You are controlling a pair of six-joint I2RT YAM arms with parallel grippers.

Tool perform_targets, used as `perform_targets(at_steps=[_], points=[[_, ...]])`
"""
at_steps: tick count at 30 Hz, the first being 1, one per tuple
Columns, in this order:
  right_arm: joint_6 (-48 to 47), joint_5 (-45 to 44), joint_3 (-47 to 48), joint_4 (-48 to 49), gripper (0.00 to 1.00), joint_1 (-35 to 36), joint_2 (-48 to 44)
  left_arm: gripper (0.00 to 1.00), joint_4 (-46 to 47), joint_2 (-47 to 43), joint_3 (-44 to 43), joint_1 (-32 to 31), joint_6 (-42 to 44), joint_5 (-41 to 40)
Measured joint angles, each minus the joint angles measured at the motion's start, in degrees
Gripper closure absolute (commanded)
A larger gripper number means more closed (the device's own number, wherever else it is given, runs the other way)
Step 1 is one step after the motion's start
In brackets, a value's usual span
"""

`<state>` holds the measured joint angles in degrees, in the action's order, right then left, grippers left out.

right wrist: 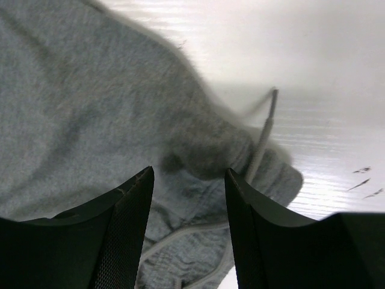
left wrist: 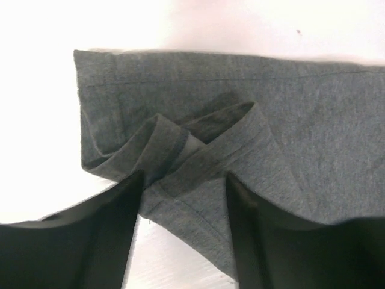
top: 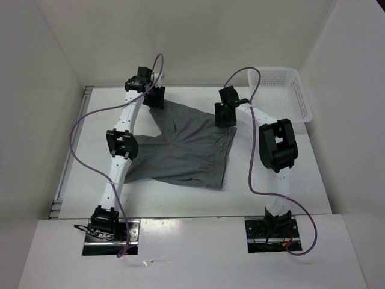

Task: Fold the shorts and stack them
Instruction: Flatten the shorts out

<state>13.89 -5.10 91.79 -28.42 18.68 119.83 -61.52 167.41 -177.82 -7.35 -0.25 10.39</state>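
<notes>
The grey shorts (top: 186, 147) lie spread and rumpled on the white table, waistband toward the right. My left gripper (top: 155, 96) hovers open over the far leg hem; in the left wrist view the folded hem (left wrist: 192, 150) lies between its open fingers (left wrist: 114, 235). My right gripper (top: 225, 115) is open over the waistband's far corner; in the right wrist view the elastic waistband and thin drawstring (right wrist: 198, 235) lie between its fingers (right wrist: 120, 235). Neither holds the cloth.
A white plastic basket (top: 295, 93) stands at the back right corner. White walls enclose the table on three sides. Purple cables loop over both arms. Bare table shows left and right of the shorts.
</notes>
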Motion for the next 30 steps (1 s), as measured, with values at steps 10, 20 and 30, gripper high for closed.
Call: perform_targets(at_steps=[10, 20, 30], points=[[-0.1, 0.3, 0.0, 0.2, 0.43, -1.7, 0.0, 0.59, -0.8, 1.4, 0.0, -1.0, 0.1, 0.5], [0.0, 0.8, -0.5, 0.4, 0.43, -1.7, 0.0, 1.00, -1.4, 1.5, -0.1, -0.9, 0.0, 1.2], [1.3, 0.9, -0.6, 0.4, 0.49, -1.7, 2.7, 1.00, -9.1, -2.8, 1.2, 1.5, 0.1, 4.4]])
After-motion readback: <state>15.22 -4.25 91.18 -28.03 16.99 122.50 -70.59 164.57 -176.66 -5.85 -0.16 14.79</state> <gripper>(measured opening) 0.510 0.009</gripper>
